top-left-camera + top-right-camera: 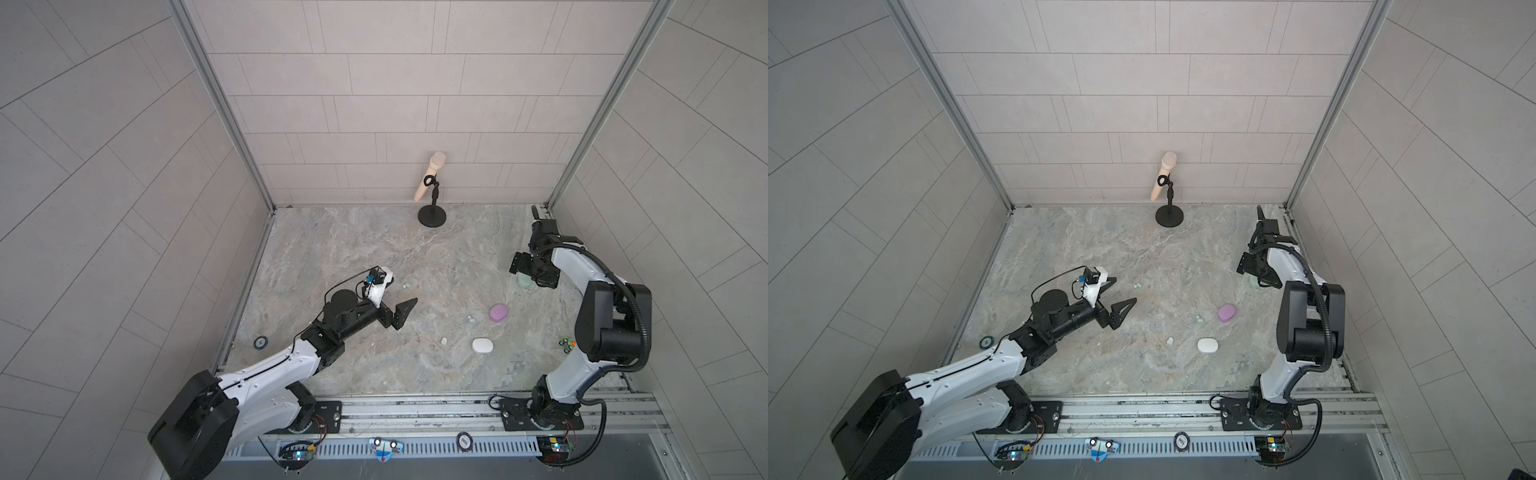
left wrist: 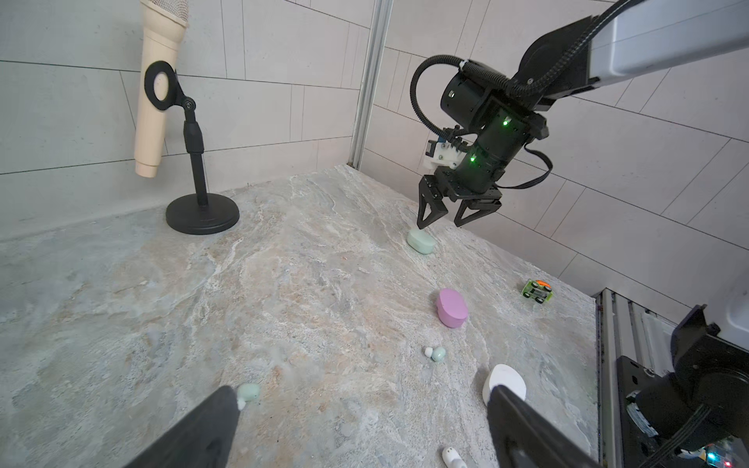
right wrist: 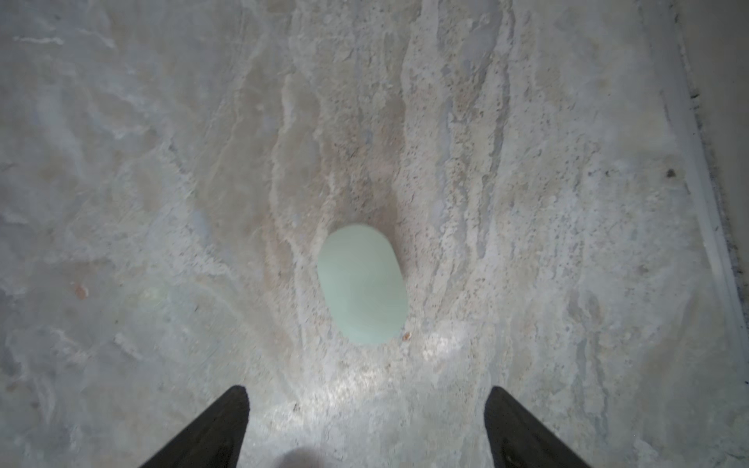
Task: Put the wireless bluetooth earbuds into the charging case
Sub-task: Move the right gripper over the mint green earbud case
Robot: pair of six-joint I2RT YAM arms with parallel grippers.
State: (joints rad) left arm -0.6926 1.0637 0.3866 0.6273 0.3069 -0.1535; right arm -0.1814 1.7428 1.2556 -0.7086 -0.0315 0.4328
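Three closed charging cases lie on the stone table: a mint-green case at the right, a lilac case and a white case nearer the front. My right gripper hangs open just above the mint-green case, with nothing between its fingers. My left gripper stands wide open and empty over mid-table. A mint-green earbud lies beside one of its fingers. Another mint-green earbud sits near the lilac case, and a white earbud lies near the white case.
A beige microphone on a black stand rises at the back wall. A small green-and-orange toy car sits by the right arm's base. A round black disc lies at the left table edge. Metal rails run along the front.
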